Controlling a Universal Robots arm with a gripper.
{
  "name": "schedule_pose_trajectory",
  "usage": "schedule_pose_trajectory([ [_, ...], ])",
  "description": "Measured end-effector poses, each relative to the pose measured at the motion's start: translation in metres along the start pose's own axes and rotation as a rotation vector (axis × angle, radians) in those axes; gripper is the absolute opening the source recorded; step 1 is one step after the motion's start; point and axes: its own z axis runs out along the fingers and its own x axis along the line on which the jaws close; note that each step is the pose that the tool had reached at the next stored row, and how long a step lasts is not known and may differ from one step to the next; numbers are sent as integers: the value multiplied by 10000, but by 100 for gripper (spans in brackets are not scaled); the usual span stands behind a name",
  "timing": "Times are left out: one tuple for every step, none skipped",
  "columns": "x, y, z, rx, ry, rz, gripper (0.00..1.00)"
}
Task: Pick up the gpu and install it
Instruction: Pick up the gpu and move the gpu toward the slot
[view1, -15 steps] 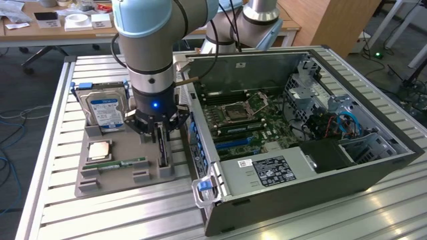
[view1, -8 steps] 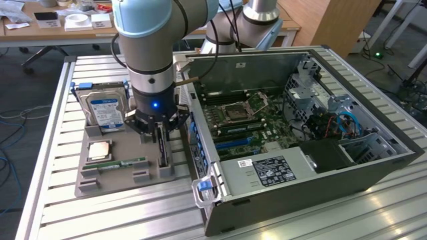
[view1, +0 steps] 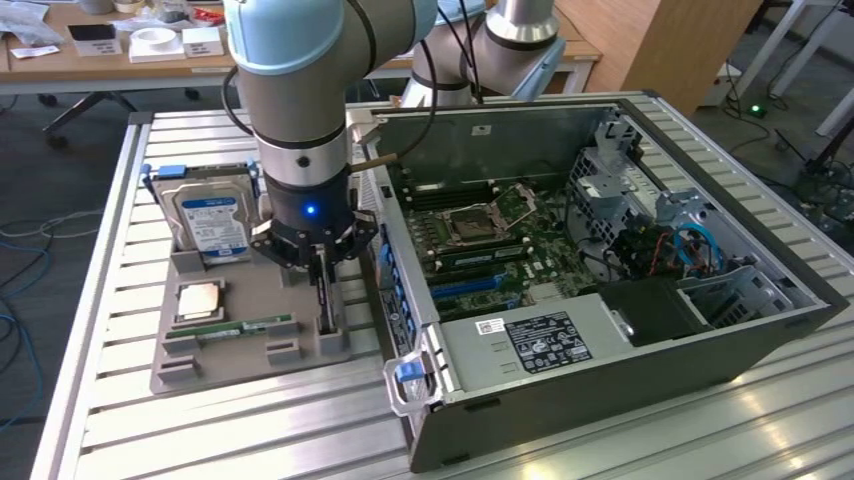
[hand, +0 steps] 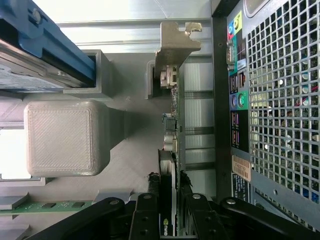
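Arm (view1: 300, 120) points straight down, claw (view1: 322, 266) pinching the gpu (hand: 174, 112) edgewise.

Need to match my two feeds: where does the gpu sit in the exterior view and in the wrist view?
Exterior view: the gpu stands on edge in the gray holder, on the side nearest the computer case.
Wrist view: the gpu is seen edge-on, with its silver bracket at the far end, alongside the computer case's rear panel.
Shared landmark: the hard drive in its blue frame.
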Motion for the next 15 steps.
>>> schedule_pose_trajectory([
  [0, 0, 0, 0, 0, 0, 26],
  [0, 0, 0, 0, 0, 0, 26],
  [0, 0, 0, 0, 0, 0, 26],
  [0, 0, 0, 0, 0, 0, 26],
  [0, 0, 0, 0, 0, 0, 26],
  [0, 0, 1, 0, 1, -14, 26],
  [0, 0, 1, 1, 4, -58, 26],
  [1, 0, 1, 0, 6, -80, 26],
  [0, 0, 1, 0, 6, -80, 26],
  [0, 0, 2, -1, 4, -81, 26],
  [0, 0, 2, -1, 5, -81, 26],
  [0, 0, 2, -2, 4, -82, 26],
  [0, 0, 2, -2, 4, -82, 26],
  [0, 0, 2, -3, 2, -82, 26],
  [-1, 1, 0, -5, 0, -82, 26],
])
